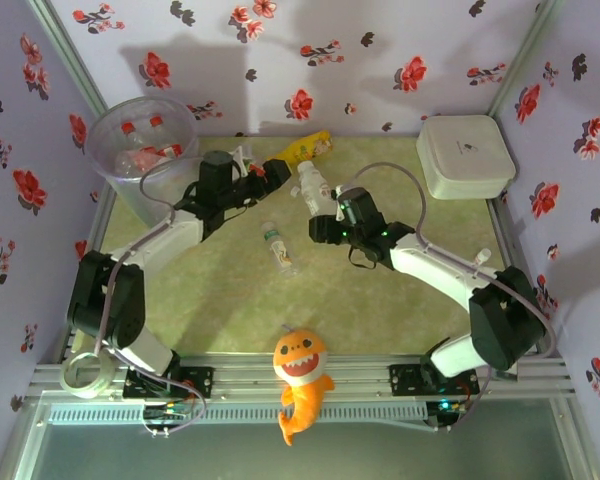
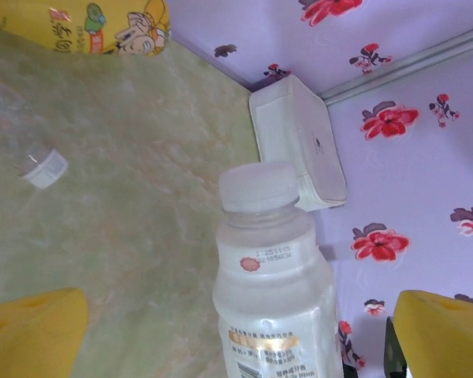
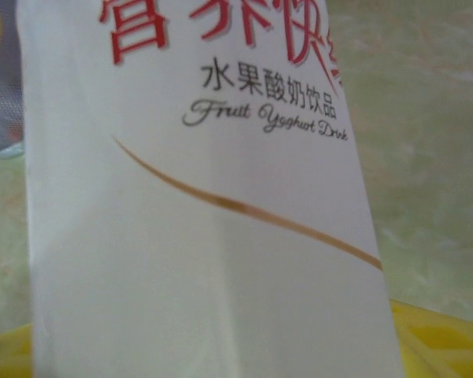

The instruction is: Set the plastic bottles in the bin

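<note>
A white-labelled plastic bottle [image 1: 313, 188] with a white cap is held off the mat at centre back, and my right gripper [image 1: 325, 218] is shut on its body. In the right wrist view the label [image 3: 205, 220] sits close up, with yellow fingers [image 3: 445, 339] at both lower corners. My left gripper [image 1: 271, 173] stands wide open just left of this bottle [image 2: 272, 276], which shows between its yellow fingertips [image 2: 35, 327]. A yellow bottle [image 1: 305, 148] lies behind, and a clear bottle [image 1: 278, 248] lies on the mat. The round translucent bin [image 1: 140, 150] at back left holds red-capped bottles.
A white square lidded box [image 1: 465, 155] sits at back right. An orange plush fish [image 1: 300, 375] lies at the near edge between the arm bases. A roll of tape [image 1: 85, 372] rests at the front left. Floral walls enclose the green mat [image 1: 360, 310].
</note>
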You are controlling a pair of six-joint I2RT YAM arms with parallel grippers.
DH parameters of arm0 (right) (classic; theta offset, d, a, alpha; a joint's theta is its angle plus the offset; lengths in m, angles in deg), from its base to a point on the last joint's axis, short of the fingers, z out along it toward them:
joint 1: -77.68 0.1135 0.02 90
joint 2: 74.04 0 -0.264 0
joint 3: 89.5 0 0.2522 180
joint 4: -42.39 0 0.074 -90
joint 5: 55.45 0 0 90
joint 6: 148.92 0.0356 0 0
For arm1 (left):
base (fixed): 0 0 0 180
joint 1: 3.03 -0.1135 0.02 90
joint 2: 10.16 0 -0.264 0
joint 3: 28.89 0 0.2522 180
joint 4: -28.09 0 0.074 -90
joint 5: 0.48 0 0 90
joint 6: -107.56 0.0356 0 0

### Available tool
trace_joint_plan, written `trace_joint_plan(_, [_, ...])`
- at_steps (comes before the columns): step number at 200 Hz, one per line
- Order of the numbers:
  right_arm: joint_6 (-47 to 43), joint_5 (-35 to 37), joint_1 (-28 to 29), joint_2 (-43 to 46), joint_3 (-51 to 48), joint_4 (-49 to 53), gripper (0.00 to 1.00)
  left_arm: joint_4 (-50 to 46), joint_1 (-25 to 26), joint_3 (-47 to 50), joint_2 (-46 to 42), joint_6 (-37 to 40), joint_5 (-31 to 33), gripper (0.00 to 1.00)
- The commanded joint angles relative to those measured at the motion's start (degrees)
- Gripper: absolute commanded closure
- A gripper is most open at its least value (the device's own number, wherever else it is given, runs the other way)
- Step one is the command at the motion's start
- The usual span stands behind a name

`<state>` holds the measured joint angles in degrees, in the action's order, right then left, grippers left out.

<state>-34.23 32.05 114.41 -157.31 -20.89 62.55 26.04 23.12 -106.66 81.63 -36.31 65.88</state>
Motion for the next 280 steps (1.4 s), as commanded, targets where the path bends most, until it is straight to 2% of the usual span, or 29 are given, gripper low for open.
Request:
trace_joint_plan(1, [0.9,-3.3,0.0,-0.7,0.1,-5.1,0.33,4.5,1.7,-1.4,2.2,-2.5,-1.6,0.00])
trace_joint_plan(56, [-1.3,-8.2,1.5,-3.4,1.4,-7.9,0.33,7.2,3.7,-3.5,6.3,-4.7,-2.8,0.00])
trace_joint_plan(77, [-1.8,-9.0,1.8,-3.9,1.3,-9.1,0.33,7.3,4.3,-4.4,7.4,-4.8,-3.3,0.03])
trace_joint_plan(105, [-2.4,-9.1,1.9,-4.5,1.5,-9.5,0.33,7.4,4.6,-4.4,8.0,-4.7,-3.6,0.13])
trace_joint_plan(162, [-2.6,-9.9,1.9,-4.8,1.5,-9.7,0.32,7.8,4.6,-4.8,8.5,-5.2,-3.7,0.41])
trace_joint_plan(176, [-2.9,-10.1,1.9,-4.6,1.7,-9.2,0.28,7.9,4.6,-4.9,8.6,-5.1,-3.6,0.43])
trace_joint_plan(203, [-2.5,-12.4,1.2,-3.5,2.9,-7.0,0.01,7.5,4.3,-5.6,8.9,-4.6,-3.7,0.43])
trace_joint_plan(248, [-2.5,-11.2,-1.7,1.4,3.1,-4.0,0.01,6.5,3.2,-6.9,9.1,-3.8,-3.6,0.45])
trace_joint_plan(280, [-3.6,-10.1,-4.5,6.0,1.9,-0.2,0.01,2.9,2.4,-9.4,8.6,-0.9,-4.0,0.56])
